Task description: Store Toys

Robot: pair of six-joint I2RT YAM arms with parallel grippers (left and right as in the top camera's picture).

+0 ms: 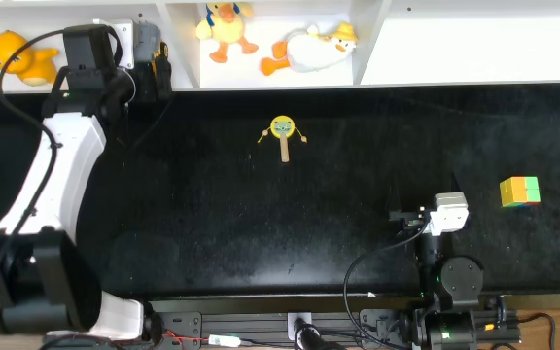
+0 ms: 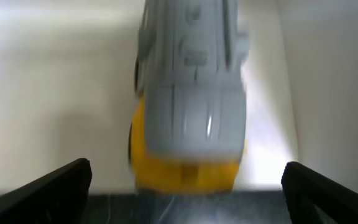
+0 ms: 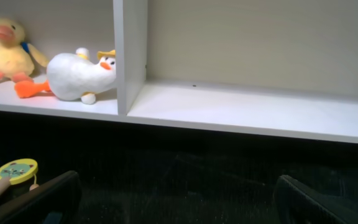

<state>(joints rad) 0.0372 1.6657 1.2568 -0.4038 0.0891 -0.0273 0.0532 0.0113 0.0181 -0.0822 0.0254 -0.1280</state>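
Presently, left gripper (image 2: 188,168): fingers spread wide, clasping nothing. A grey-and-yellow toy (image 2: 191,93) stands just ahead between them, touching neither, inside the white shelf (image 2: 42,93). Right gripper (image 3: 176,186): likewise parted and empty. Its wrist view lists a yellow plush duck (image 3: 8,46) and a white plush duck (image 3: 79,74) far ahead, and a rattle drum (image 3: 16,171) nearer. The top view adds a colour cube (image 1: 519,192) beside the right gripper.

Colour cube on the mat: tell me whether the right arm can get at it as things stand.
Probably yes. The colour cube lies alone on the black mat, near the right arm's side, and the right gripper is open with nothing in it.
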